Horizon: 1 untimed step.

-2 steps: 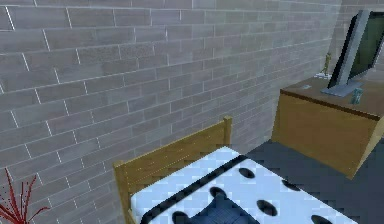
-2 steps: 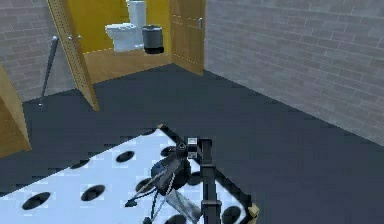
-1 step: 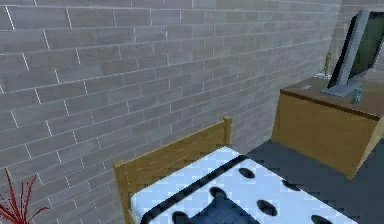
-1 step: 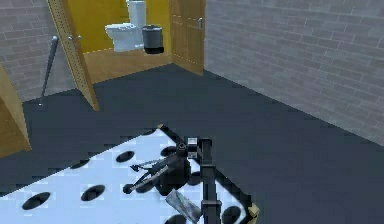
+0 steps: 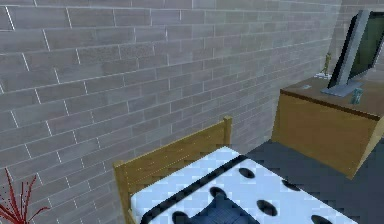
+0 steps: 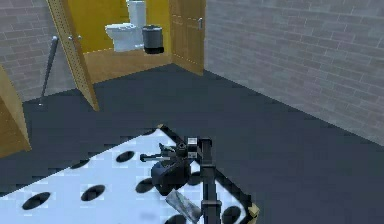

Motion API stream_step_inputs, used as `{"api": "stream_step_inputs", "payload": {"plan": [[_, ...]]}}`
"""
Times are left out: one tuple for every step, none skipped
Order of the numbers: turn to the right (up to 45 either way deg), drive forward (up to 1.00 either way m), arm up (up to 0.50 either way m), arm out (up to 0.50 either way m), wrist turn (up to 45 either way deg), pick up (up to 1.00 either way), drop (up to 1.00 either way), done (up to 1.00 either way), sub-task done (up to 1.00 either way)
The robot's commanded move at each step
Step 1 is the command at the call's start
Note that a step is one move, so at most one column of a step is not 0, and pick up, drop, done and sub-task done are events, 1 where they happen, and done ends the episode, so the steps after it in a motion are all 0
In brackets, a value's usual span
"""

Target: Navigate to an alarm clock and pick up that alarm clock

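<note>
A small dark blob (image 5: 356, 97) stands on the wooden dresser (image 5: 320, 125) at the forward view's right, just in front of a flat television (image 5: 360, 50); I cannot make out what it is. In the arm side view the arm (image 6: 207, 190) rises from the bottom edge over a bed. My gripper (image 6: 155, 158) sits left of the arm's end, above the bed's white cover with black dots (image 6: 110, 165). I cannot tell whether it holds anything.
The bed's wooden headboard (image 5: 170, 155) stands against a grey brick wall (image 5: 120, 70). A red plant (image 5: 15, 200) is at the lower left. Dark floor (image 6: 270, 120) lies past the bed. An open doorway (image 6: 190, 35) shows a white toilet (image 6: 128, 35) and a dark bin (image 6: 152, 40).
</note>
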Motion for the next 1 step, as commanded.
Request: {"api": "stream_step_inputs", "payload": {"plan": [[0.0,0.0,0.0,0.0,3.0,0.0,0.0,0.0,0.0]]}}
